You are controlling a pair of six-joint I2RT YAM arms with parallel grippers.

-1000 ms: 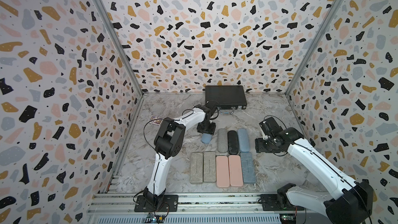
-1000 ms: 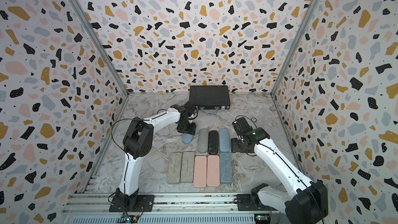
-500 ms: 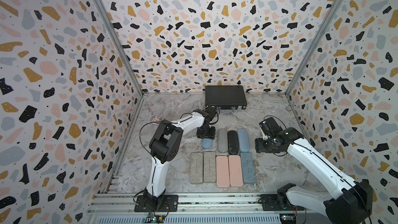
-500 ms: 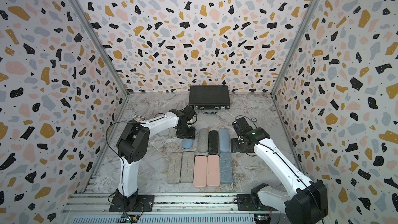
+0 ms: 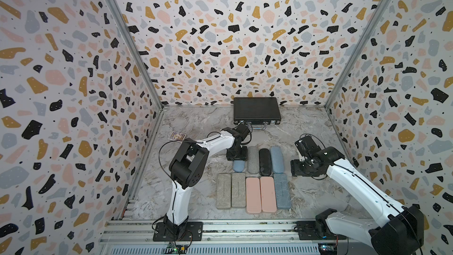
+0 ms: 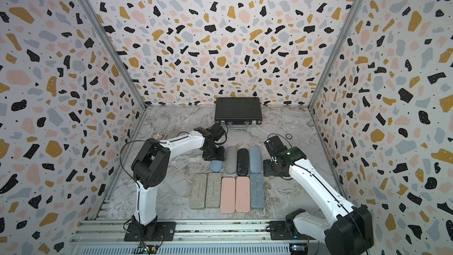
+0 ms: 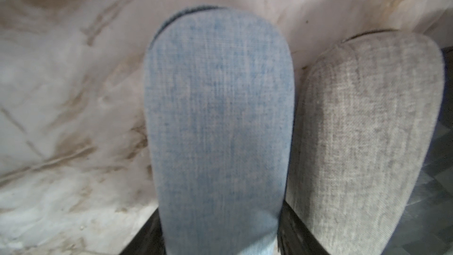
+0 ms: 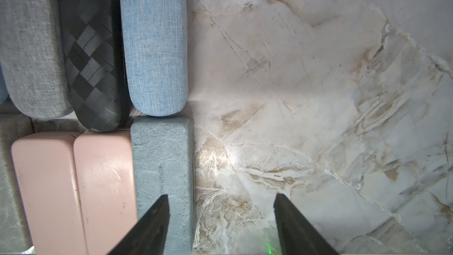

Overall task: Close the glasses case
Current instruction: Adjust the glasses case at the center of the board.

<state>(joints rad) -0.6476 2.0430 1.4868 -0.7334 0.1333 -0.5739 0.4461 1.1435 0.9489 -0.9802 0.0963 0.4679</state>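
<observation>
Here, left claw [image 5: 236,154] snug around the blue glasses case [image 7: 218,118].

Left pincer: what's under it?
A light blue glasses case; its rounded end sticks out, the rest is covered by the left pincer. Whether the lid is fully shut cannot be seen.

Left gripper [image 5: 236,155] hides the far stretch of the light blue case [image 5: 238,167]; in the left wrist view that case is blurred and runs off the edge.
</observation>
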